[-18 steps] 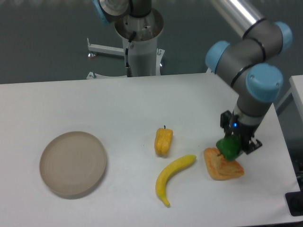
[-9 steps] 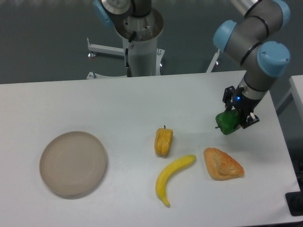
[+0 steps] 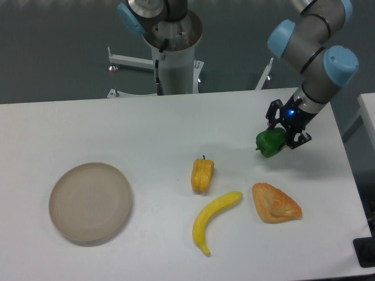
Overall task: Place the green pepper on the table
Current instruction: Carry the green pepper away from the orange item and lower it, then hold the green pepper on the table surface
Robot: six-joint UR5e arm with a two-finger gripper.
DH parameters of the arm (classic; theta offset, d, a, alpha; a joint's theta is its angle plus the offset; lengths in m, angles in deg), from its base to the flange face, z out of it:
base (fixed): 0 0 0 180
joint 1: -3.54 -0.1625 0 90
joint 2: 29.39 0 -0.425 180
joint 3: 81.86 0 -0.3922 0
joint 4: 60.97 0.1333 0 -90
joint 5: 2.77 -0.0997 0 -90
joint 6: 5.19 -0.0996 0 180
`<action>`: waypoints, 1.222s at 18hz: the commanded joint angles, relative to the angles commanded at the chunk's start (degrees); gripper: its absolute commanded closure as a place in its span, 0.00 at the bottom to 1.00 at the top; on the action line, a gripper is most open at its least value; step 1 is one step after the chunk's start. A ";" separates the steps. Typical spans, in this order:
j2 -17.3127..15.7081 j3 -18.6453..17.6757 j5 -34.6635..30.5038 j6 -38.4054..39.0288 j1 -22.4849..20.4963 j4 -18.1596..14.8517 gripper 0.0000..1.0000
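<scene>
The green pepper (image 3: 269, 143) hangs in the air at the right side of the white table (image 3: 146, 129), held in my gripper (image 3: 278, 138), which is shut on it. It is glossy and roundish, with the dark fingers (image 3: 291, 140) clamped on its right part. The pepper is lifted above the tabletop, up and slightly left of the pastry, and touches nothing else.
A yellow-orange pepper (image 3: 203, 174) lies mid-table, a banana (image 3: 214, 219) just below it, and a golden pastry (image 3: 275, 203) to the right. A round beige plate (image 3: 90, 202) sits at the left. The table's right edge is close to the arm.
The gripper lowered the held green pepper and carried it away from the pastry and leftwards. The other objects stayed put.
</scene>
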 joint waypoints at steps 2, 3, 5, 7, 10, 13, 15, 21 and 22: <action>0.00 -0.53 -0.09 0.00 -0.18 -0.09 0.64; -0.35 -1.14 -0.09 0.00 -0.26 -0.09 0.64; -1.14 -1.85 0.00 0.00 -0.79 0.00 0.64; -1.14 -2.11 0.00 -0.09 -1.05 -0.09 0.63; -1.14 -3.51 0.17 -0.17 -1.76 -0.09 0.63; -1.23 -3.96 1.23 -0.44 -2.46 0.00 0.63; -1.14 -4.40 1.41 -0.88 -2.64 0.00 0.63; -1.05 -4.66 1.23 -1.23 -2.73 0.09 0.62; -1.14 -4.40 1.32 -1.23 -2.73 0.09 0.62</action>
